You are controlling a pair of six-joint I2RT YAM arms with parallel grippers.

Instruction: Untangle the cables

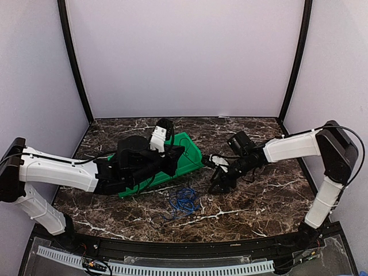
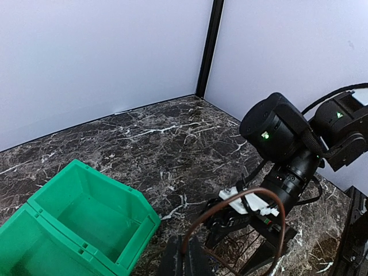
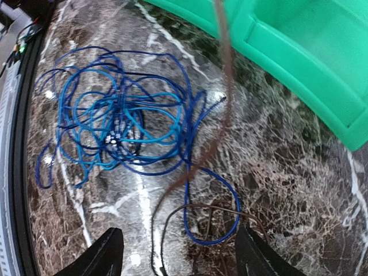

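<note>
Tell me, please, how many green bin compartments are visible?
2, side by side: the full compartment at lower left in the left wrist view, the cropped compartment at its bottom-left corner. The left arm may hide more.

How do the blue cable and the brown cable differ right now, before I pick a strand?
The blue cable lies in a tangled heap on the table; the brown cable partly rises off it as one strand. No tool touches the blue cable; the shut left tool pinches the brown cable. Both are thin, and their loops cross on the table by the open right tool.
</note>
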